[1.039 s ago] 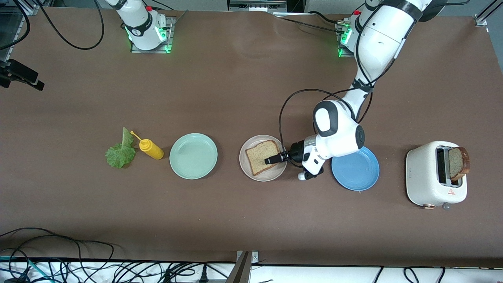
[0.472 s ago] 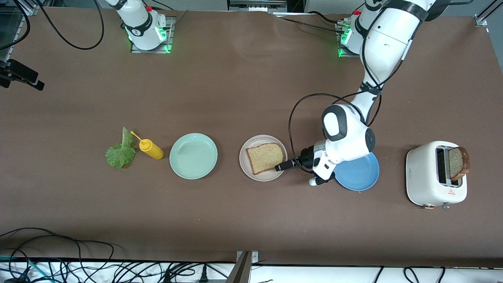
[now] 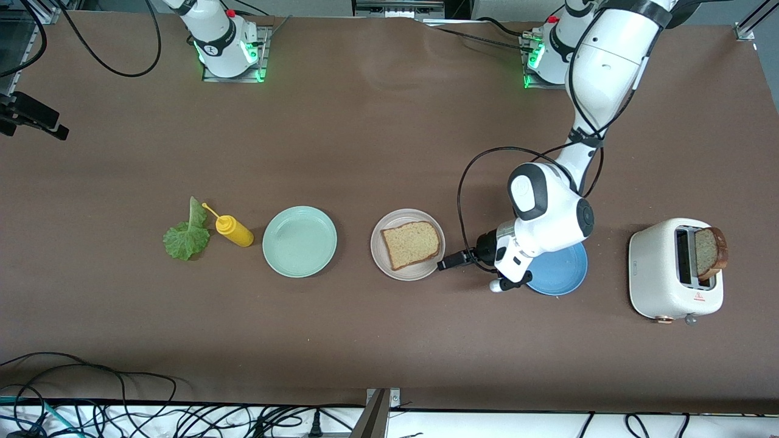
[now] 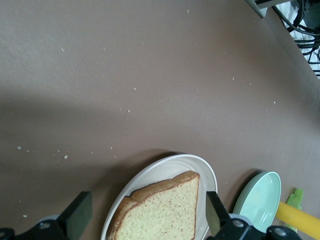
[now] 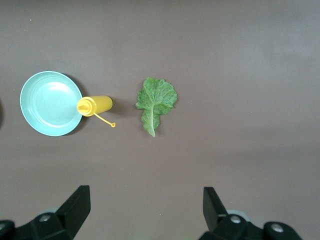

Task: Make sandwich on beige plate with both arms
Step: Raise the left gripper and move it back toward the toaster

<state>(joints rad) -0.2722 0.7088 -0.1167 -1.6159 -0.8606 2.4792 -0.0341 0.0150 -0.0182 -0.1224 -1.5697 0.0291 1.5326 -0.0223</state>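
Beige plate [image 3: 381, 263]: round, shallow, pale w/ raised rim; it sits flat on the table, between the mint-green plate [image 3: 299, 241] and the blue plate [image 3: 563, 274]. One slice of brown bread [image 3: 411, 244] lies flat on it, a bit turned, its crust edge near the rim; nothing is on top of it. Lettuce leaf [image 3: 185, 235]: green, ruffled, flat on the table toward the right arm's end, just beside the yellow bottle [image 3: 234, 230]. Second slice [image 3: 709, 250] stands upright in the toaster [image 3: 660, 274] slot, approx. half out.
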